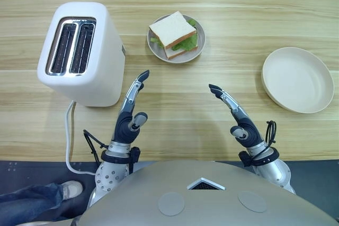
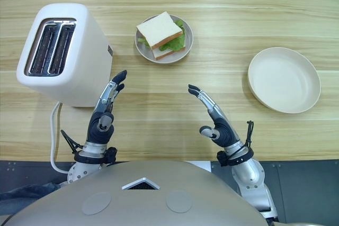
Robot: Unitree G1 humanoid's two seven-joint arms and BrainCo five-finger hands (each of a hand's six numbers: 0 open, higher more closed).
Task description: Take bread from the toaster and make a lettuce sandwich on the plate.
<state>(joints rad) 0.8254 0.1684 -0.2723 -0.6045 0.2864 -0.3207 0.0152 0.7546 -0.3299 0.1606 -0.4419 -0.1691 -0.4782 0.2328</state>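
1. Left hand (image 1: 130, 116): nearest the robot, held above the worktop (image 1: 180, 107), fingers (image 1: 139, 86) released and stretched forward, grasping nothing.
2. Right hand (image 1: 239, 121): level with the left and well apart from it, fingers likewise released and empty, tilted inward toward the centre.
3. Cord (image 1: 68, 130): runs from the toaster's near side down past the worktop edge. The left eye view gives more of its run, and the right eye view gives more of the right wrist and forearm.
4. Toaster (image 1: 85, 72): just beside the left fingertips, on their outer side. Its slots run away from the robot and look dark, with no bread showing.
5. Empty dish (image 1: 297, 79): off to the right, beyond the right hand.
6. Plate (image 1: 151, 46) with the sandwich (image 1: 172, 29): farthest, ahead and between the hands, nearer the left fingertips. Bread lies over lettuce over bread, turned with a corner toward the robot. Judged complete, so the next move calls for no grasp.
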